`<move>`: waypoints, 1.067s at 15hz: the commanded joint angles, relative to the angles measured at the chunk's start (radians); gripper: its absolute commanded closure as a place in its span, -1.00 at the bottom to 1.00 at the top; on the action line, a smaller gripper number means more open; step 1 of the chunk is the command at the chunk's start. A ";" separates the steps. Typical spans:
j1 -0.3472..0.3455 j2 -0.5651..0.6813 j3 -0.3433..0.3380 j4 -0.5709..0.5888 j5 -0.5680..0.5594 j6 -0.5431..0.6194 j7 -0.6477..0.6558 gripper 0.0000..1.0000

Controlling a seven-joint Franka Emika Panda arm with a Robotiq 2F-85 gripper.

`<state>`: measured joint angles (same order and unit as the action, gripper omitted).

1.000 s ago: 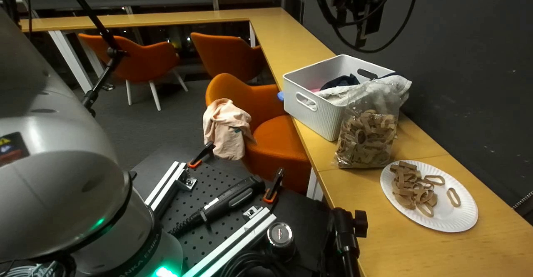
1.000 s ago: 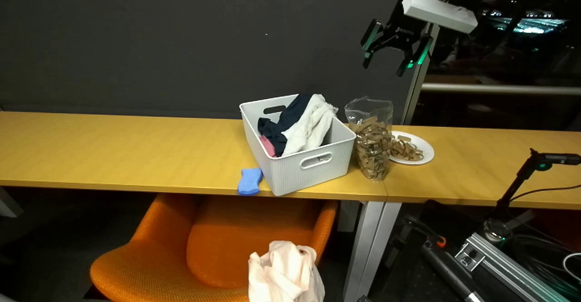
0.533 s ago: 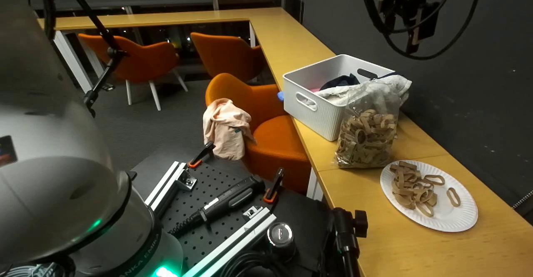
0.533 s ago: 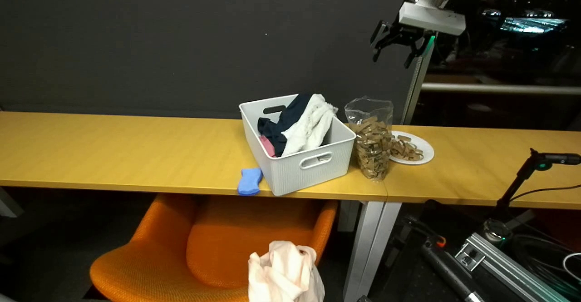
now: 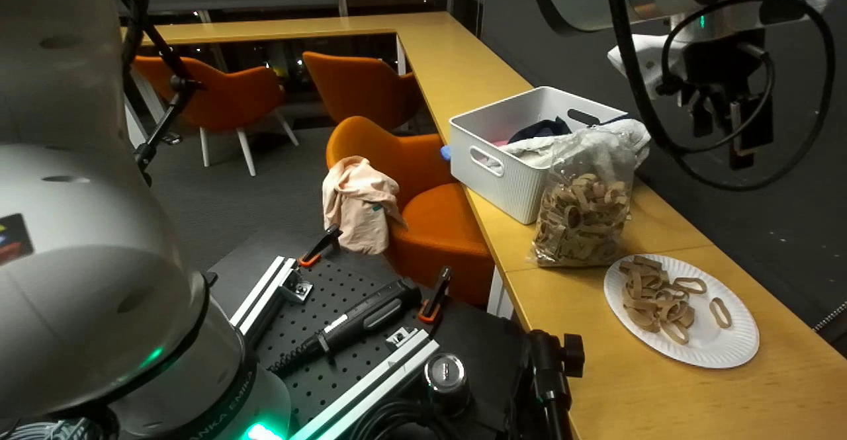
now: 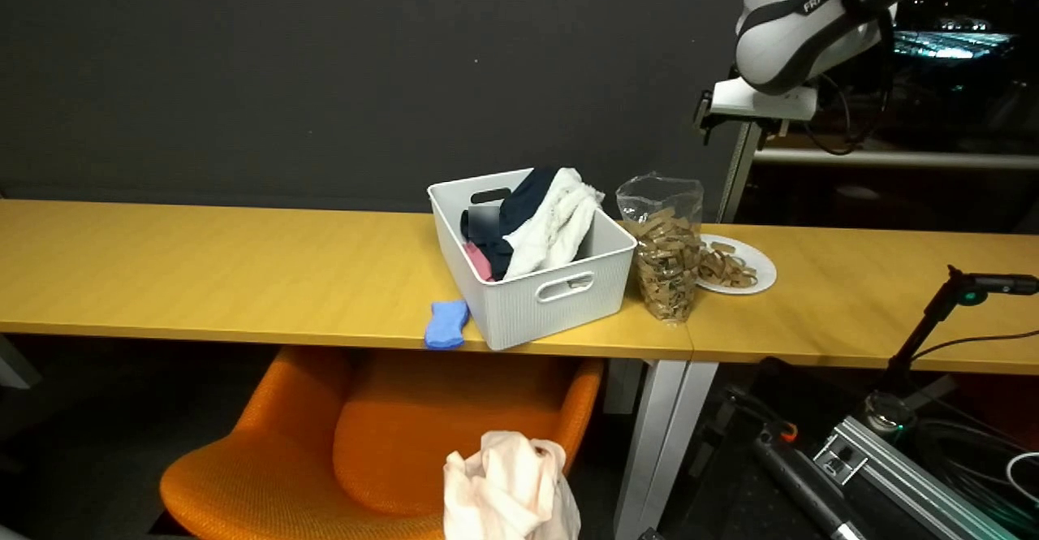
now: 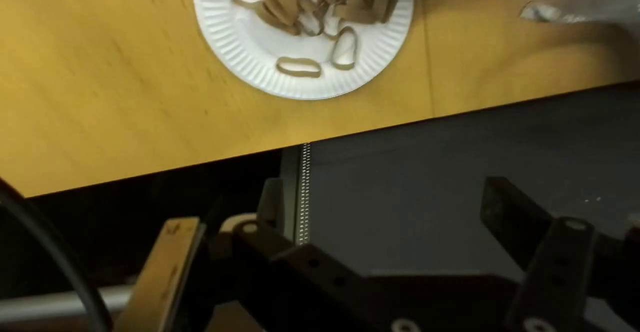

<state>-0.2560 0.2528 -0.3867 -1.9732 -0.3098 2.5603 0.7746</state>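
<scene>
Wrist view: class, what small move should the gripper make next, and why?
Probably shift the open gripper sideways toward the paper plate. Its fingers stand apart and hold nothing, and in the wrist view the dark wall shows between them, while the plate and its brown bands lie off toward the top, not lined up with the grip.

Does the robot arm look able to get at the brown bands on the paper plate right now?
Probably yes: the fingers stand open with nothing between them, higher than the plate, and the brown bands lie uncovered. The bag stands beside the plate, not over it, so the way down seems free.
</scene>
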 commanded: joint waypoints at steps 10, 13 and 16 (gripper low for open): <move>0.009 0.151 -0.085 -0.136 0.033 0.120 0.122 -1.00; -0.002 0.179 -0.099 -0.147 0.071 0.145 0.107 -1.00; -0.008 0.211 -0.091 -0.151 0.118 0.153 0.087 -1.00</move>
<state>-0.2632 0.4375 -0.4776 -2.1195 -0.2416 2.6785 0.8894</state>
